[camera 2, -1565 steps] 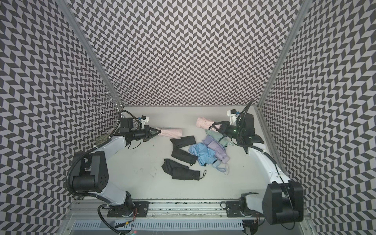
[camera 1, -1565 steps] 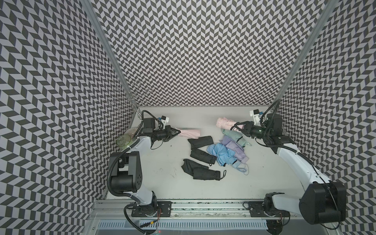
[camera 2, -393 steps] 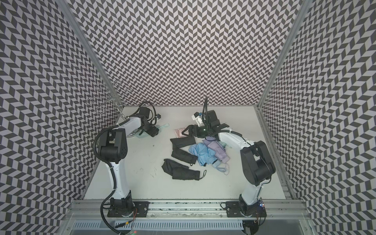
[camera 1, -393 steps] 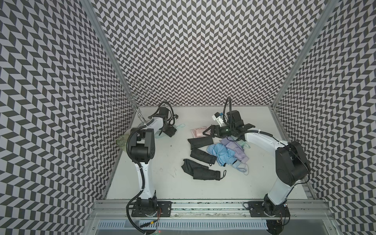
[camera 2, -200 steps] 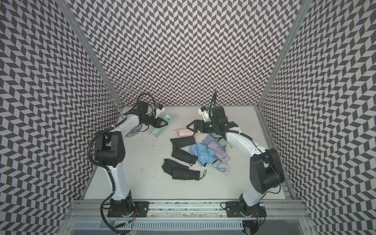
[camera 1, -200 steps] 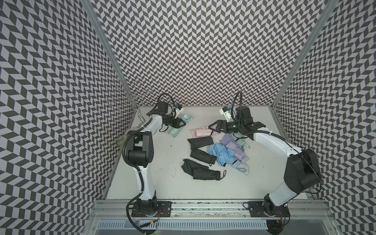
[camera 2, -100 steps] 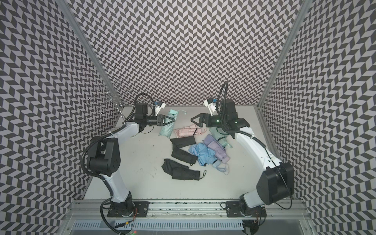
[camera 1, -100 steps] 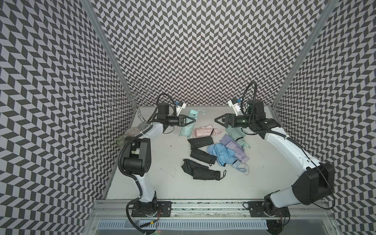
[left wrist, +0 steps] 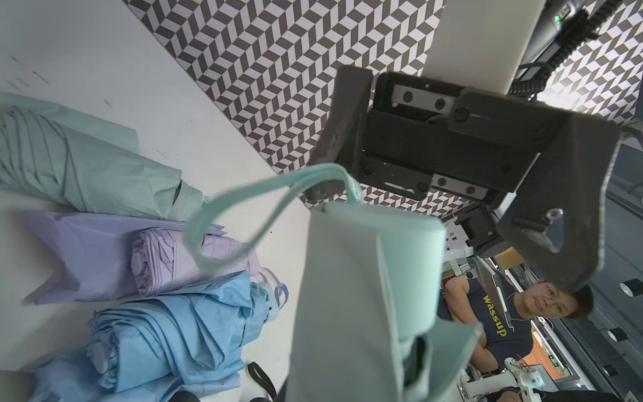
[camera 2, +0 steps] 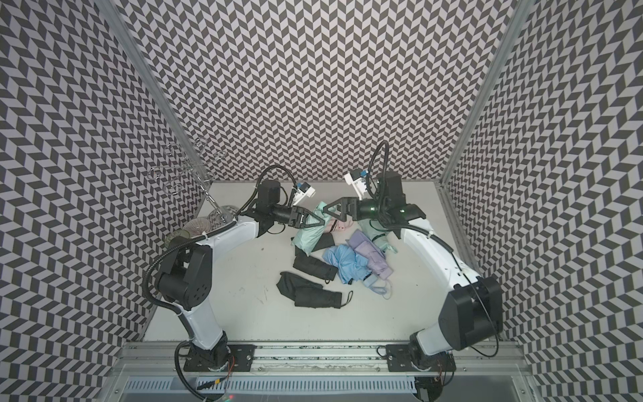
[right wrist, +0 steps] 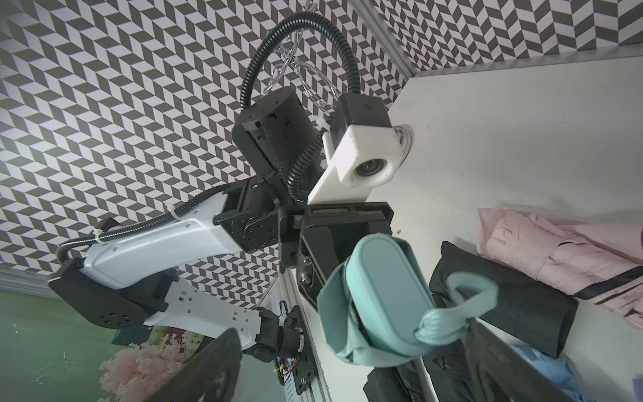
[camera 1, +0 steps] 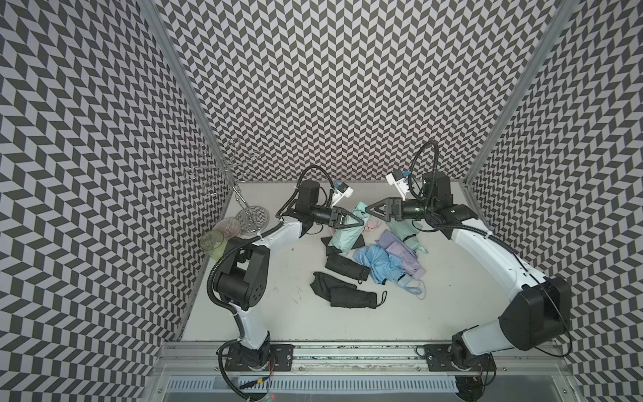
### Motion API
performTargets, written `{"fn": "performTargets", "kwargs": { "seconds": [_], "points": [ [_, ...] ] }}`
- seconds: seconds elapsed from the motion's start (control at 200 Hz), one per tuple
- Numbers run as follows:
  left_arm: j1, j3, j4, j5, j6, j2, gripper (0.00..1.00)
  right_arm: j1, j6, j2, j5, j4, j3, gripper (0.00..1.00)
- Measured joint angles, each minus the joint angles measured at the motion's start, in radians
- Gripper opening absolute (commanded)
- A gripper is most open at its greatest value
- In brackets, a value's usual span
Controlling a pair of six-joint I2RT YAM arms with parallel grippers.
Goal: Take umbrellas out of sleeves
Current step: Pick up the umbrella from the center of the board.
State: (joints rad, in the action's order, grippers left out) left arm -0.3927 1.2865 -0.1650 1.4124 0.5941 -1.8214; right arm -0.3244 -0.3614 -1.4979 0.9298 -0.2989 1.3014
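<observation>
The mint compact umbrella (camera 1: 344,234) hangs tilted over the far middle of the pale grey bench (camera 1: 278,278). It is gripped near its upper end by the left end effector (camera 1: 358,222), which is clenched on the fabric. The right end effector (camera 1: 369,212) faces it from the opposite side, released, with its jaws spread wide just beside the umbrella's handle end.

Both top views give this layout but leave the handle end too small to read. The right wrist view shows it plainly: an oval mint cap (right wrist: 386,296) stands out of a loose matching sleeve (right wrist: 332,313). A woven wrist loop (right wrist: 462,299) lies beside one dark finger, and contact cannot be told. That view alone also shows the crumpled pink umbrella (right wrist: 542,243) overlapping a flat black fabric piece (right wrist: 504,299).

The left wrist view adds the second mint umbrella (left wrist: 87,167), the rolled lavender umbrella (left wrist: 174,257) and the loose light blue umbrella (left wrist: 167,334), lying side by side.

The top views show the two black folded umbrellas (camera 1: 346,266) (camera 1: 342,296) nearer the front. They also show a clear green drinking glass (camera 1: 212,243) and a wire rack (camera 1: 240,195) by the left wall.
</observation>
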Motion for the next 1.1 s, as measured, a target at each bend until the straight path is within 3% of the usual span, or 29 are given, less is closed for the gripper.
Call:
{"fn": "performTargets", "kwargs": {
  "seconds": [0.22,0.431,0.526,0.676,0.921,0.997,1.097],
  "points": [
    [-0.007,0.000,-0.054,0.015,0.058,0.000,0.03,-0.003,-0.052,-0.035,0.072,0.083,-0.043,0.92],
    [-0.020,0.000,-0.075,0.023,0.082,0.000,0.03,-0.007,-0.122,-0.039,0.132,0.214,-0.091,0.79],
    [-0.025,0.000,-0.079,0.023,0.089,0.000,0.03,-0.008,-0.156,-0.042,0.151,0.267,-0.113,0.68],
    [-0.026,0.000,-0.087,0.034,0.099,0.000,0.03,-0.014,-0.183,-0.051,0.163,0.319,-0.120,0.40],
    [-0.025,0.000,-0.101,0.052,0.106,0.000,0.05,-0.013,-0.224,-0.078,0.190,0.360,-0.121,0.20],
    [-0.024,0.000,-0.105,0.053,0.108,0.000,0.13,-0.013,-0.237,-0.079,0.194,0.380,-0.125,0.16],
    [-0.024,-0.002,-0.106,0.051,0.111,0.000,0.44,-0.012,-0.270,-0.079,0.194,0.428,-0.145,0.10]
  ]
}}
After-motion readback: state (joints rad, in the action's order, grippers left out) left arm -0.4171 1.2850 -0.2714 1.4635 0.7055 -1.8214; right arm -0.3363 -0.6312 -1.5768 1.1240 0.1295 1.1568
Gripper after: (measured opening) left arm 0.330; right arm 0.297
